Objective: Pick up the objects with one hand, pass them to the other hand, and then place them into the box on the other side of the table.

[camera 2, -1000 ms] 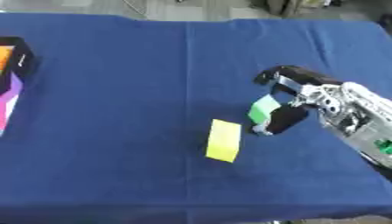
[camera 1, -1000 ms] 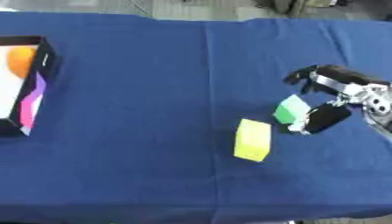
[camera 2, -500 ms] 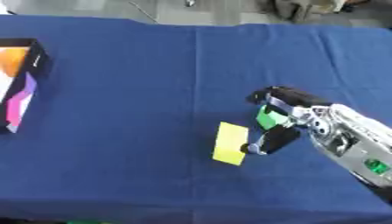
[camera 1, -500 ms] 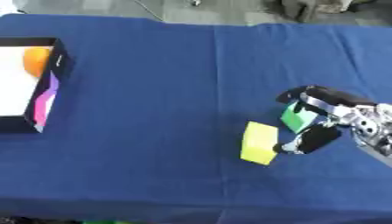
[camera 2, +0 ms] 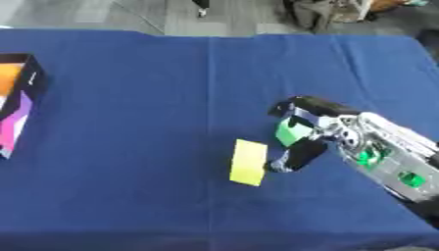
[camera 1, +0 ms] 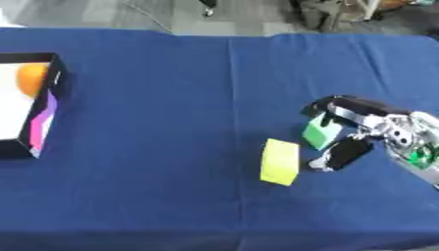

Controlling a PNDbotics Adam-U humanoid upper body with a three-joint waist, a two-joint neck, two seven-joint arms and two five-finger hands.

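Right hand (camera 1: 356, 132) curled round green block (camera 1: 319, 133), near table's right edge; yellow block (camera 1: 280, 161) just beside

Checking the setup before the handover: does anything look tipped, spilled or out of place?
Nothing stands out. The right hand curls around the green block, the yellow block lies flat beside it, and the box sits upright at the left edge.

I can read no text, label, brand, number or sign anywhere. The chunky yellow-green block (camera 1: 280, 161), the small green block (camera 1: 320, 134) and the black-walled open box (camera 1: 49, 100) with its pink and purple side panel all show plain colours, without lettering I can make out.
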